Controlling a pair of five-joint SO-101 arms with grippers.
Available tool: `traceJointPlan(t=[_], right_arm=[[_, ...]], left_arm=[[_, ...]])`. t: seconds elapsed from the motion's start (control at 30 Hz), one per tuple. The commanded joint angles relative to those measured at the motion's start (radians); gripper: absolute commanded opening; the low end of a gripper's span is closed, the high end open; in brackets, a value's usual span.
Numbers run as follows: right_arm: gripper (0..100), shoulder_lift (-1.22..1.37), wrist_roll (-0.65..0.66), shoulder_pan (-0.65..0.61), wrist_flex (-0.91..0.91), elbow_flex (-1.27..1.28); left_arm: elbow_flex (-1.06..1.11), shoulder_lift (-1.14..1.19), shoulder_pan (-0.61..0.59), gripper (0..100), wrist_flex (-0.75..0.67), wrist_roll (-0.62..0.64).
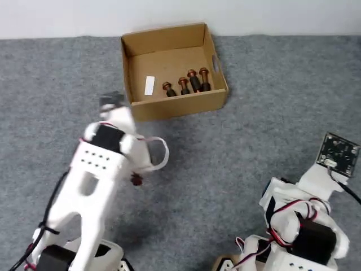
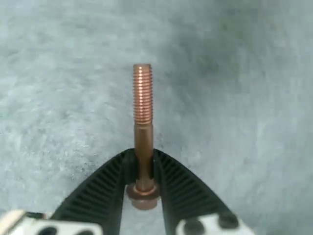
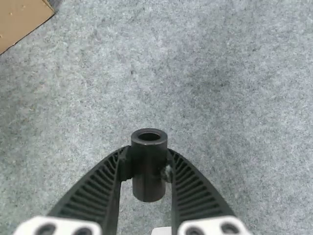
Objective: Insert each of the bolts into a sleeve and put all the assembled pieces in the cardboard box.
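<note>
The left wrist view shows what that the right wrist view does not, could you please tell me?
Left wrist view, not the right: a copper bolt, gripped near its head by the left end effector, threads pointing away. Right wrist view, not the left: a black sleeve, its bore open toward the camera, in the right end effector, plus a corner of the cardboard box. Both: the grey mat, and an end effector shut on its part.

Copper bolt [image 2: 143,122] in left claw [image 2: 142,169] (threads outward) above grey carpet [image 2: 244,88]
</note>
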Motion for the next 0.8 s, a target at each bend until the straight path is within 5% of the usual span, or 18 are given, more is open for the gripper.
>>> traceJointPlan(t=[0.0, 0.33, 0.6, 0.77], right_arm=[[0.8, -0.001, -0.012, 0.010, -0.027, -0.003], [0.8, -0.002, -0.012, 0.012, -0.028, -0.003], [0.9, -0.002, -0.012, 0.012, -0.028, -0.003], [0.9, -0.002, -0.012, 0.012, -0.028, -0.003]], left_arm=[[-0.005, -0.040, -0.118, 1, -0.060, 0.115], [0.019, -0.038, -0.221, 1, -0.133, 0.255], [0.116, -0.040, -0.221, 16, -0.107, 0.250], [0.111, -0.048, -0.221, 17, -0.060, 0.212]])
